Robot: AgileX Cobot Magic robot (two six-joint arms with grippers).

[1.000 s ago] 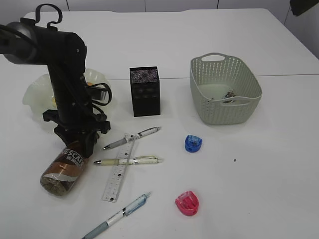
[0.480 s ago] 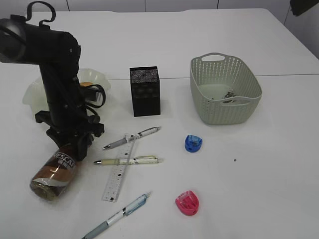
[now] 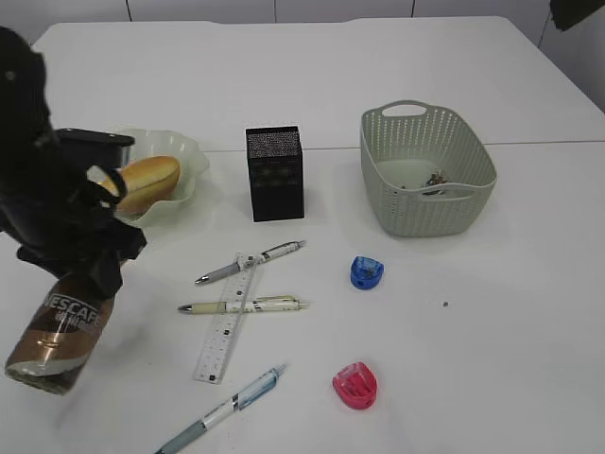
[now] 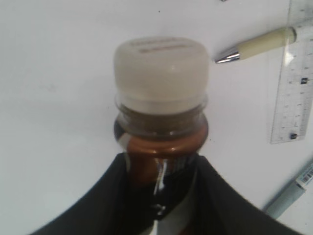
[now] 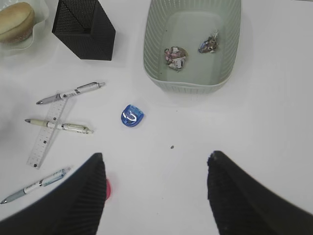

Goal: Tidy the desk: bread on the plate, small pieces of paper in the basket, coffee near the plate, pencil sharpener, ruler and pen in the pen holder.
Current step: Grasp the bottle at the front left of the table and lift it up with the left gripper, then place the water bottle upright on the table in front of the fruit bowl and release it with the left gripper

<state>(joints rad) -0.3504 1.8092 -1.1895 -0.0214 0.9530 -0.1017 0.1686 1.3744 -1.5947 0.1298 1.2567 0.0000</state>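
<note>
My left gripper (image 3: pixel 87 276) (image 4: pixel 161 196) is shut on the brown Nescafe coffee bottle (image 3: pixel 59 329) (image 4: pixel 161 117), which hangs tilted at the table's front left. The bread (image 3: pixel 146 182) lies on the pale plate (image 3: pixel 184 200). Small paper pieces (image 5: pixel 174 55) lie in the green basket (image 3: pixel 378 203). The ruler (image 3: pixel 225 331) and three pens (image 3: pixel 250 262) (image 3: pixel 244 305) (image 3: pixel 222 411) lie in front of the black pen holder (image 3: pixel 275 173). A blue pencil sharpener (image 3: pixel 366 272) and a red one (image 3: pixel 355 386) sit on the table. My right gripper (image 5: pixel 156 191) hovers open and empty high above.
The white table top runs on below the bottle and the lowest pen. A small dark speck (image 3: pixel 445 305) lies right of the blue sharpener. The right arm shows only as a dark shape at the top right corner of the exterior view.
My left arm has carried the coffee bottle leftward and toward the table's front, uncovering the bread and plate. The right gripper has not changed.
</note>
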